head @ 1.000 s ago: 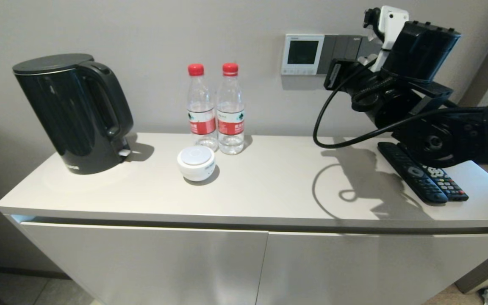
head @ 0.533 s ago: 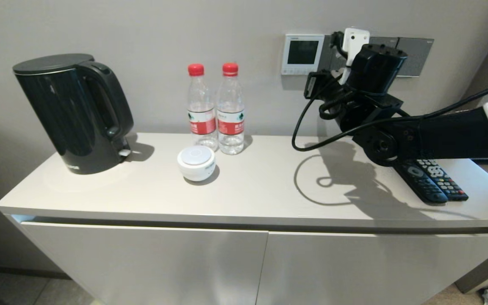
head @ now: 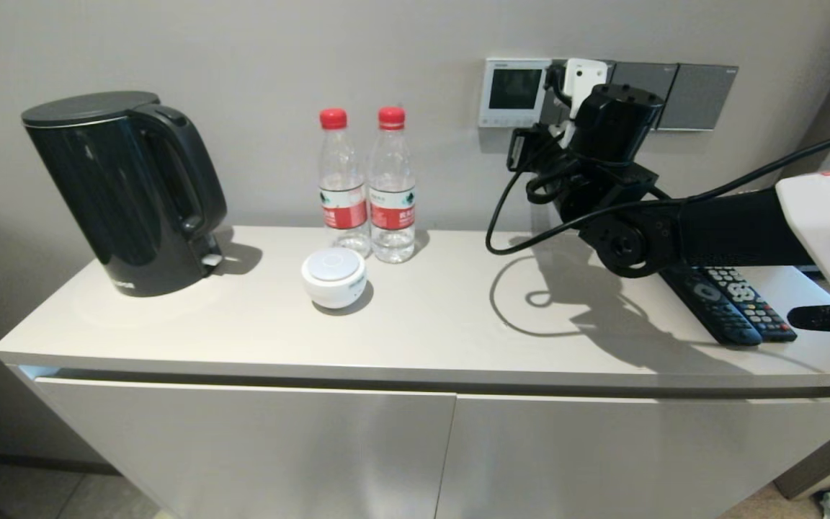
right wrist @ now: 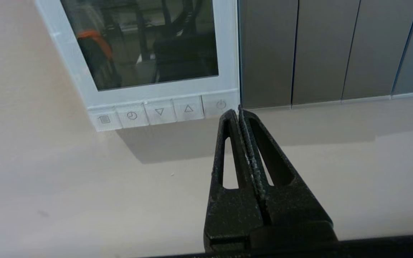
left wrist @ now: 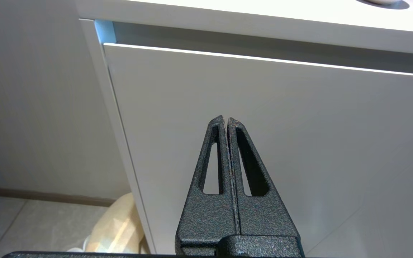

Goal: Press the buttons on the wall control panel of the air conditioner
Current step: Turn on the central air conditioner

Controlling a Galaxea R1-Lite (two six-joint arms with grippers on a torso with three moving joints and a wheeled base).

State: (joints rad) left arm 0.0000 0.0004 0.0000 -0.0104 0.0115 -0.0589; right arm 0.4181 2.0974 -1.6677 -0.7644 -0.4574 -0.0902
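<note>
The air conditioner's wall control panel (head: 515,92) is a small white-framed square with a dark screen on the wall, also in the right wrist view (right wrist: 145,53). Its buttons (right wrist: 163,111) are a row of pale keys along its bottom edge. My right gripper (right wrist: 237,110) is shut and empty, its tips just below the power key (right wrist: 221,104) at the right end of the row, close to the wall. In the head view the right arm (head: 602,144) hides the gripper's tips. My left gripper (left wrist: 225,119) is shut and empty, parked low before the cabinet door.
Dark grey switch plates (head: 674,86) sit right of the panel. On the cabinet top (head: 422,317) stand a black kettle (head: 123,191), two water bottles (head: 368,184), a white round device (head: 333,277) and two black remotes (head: 728,303).
My right arm has swung left along the wall, from in front of the grey switch plates to the panel's lower right corner. The screen stays dark.
</note>
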